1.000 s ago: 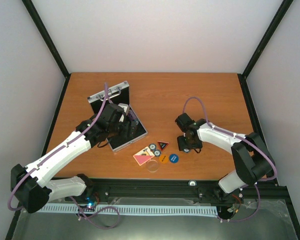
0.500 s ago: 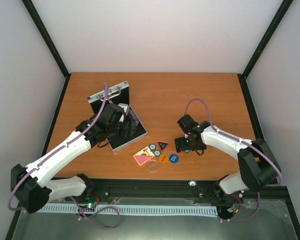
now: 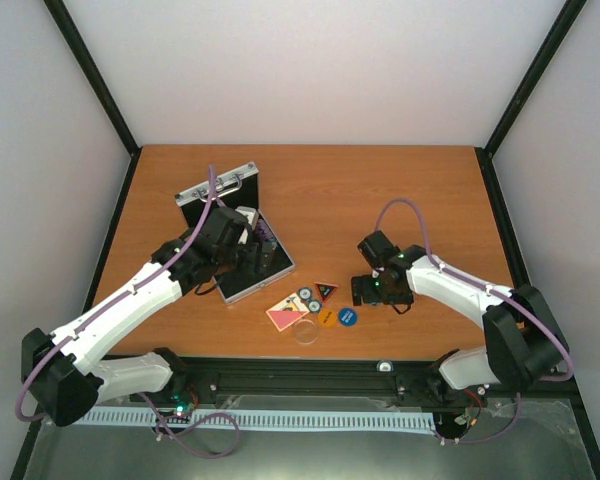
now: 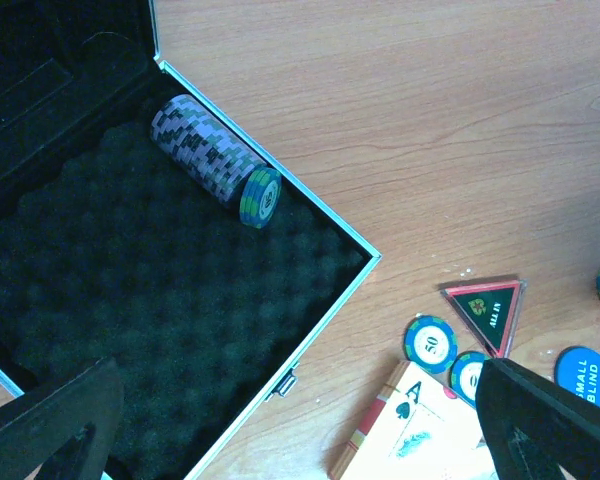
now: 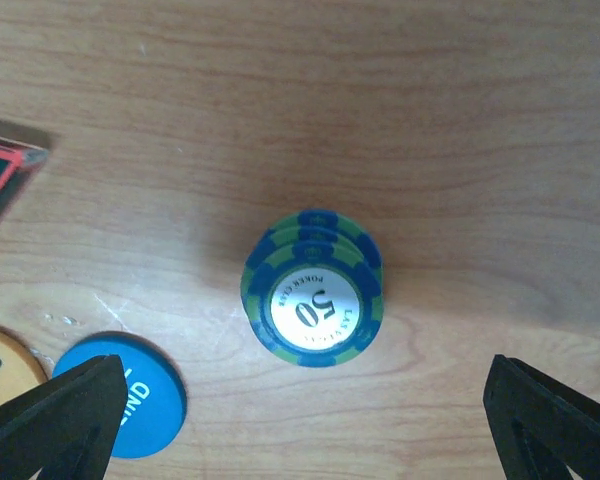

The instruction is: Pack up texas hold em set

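The silver case (image 3: 217,188) lies open at the left, its black foam (image 4: 160,300) holding a row of chips (image 4: 212,160) on edge. My left gripper (image 3: 242,256) hovers over the foam, open and empty (image 4: 300,440). On the table lie two blue-white chips (image 4: 429,343), a red-black triangle (image 4: 490,303), a pink card deck (image 4: 410,430), an orange disc (image 3: 326,317), a blue disc (image 5: 130,395) and a clear disc (image 3: 306,332). My right gripper (image 3: 380,290) is open (image 5: 300,420) above a short chip stack (image 5: 313,290), touching nothing.
Black frame rails border the wooden table (image 3: 400,190) at the front and on the left and right. The case's raised lid stands at the back left. The loose pieces cluster near the front edge, between the two arms.
My right gripper has opened wide and its arm has shifted slightly down and right. The left arm has not moved.
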`<state>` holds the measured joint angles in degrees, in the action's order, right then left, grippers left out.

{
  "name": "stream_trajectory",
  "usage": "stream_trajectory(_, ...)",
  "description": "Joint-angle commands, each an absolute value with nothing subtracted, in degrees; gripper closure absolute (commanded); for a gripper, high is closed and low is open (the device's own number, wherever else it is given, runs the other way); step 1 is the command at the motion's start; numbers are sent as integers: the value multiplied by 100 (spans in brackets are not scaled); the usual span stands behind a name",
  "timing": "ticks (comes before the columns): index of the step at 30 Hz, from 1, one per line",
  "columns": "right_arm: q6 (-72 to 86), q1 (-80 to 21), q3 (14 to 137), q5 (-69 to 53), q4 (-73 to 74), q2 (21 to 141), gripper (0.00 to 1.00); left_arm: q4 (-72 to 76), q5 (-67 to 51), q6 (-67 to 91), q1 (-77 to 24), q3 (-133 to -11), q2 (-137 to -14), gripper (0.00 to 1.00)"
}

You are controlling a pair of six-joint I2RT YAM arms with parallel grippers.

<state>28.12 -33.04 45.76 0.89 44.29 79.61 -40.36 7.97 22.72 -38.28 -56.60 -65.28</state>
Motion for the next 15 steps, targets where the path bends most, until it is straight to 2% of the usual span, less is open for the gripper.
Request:
stream_trajectory(1,3341,-3265,4308,-71,4491,7979,0,-3975,855,2259,-3840,-5797,-6483,0)
stream_trajectory(15,4166,-3132,4260,1169,4700,7870,0,-3901,825,2262,-3841,-5678,-6462,0)
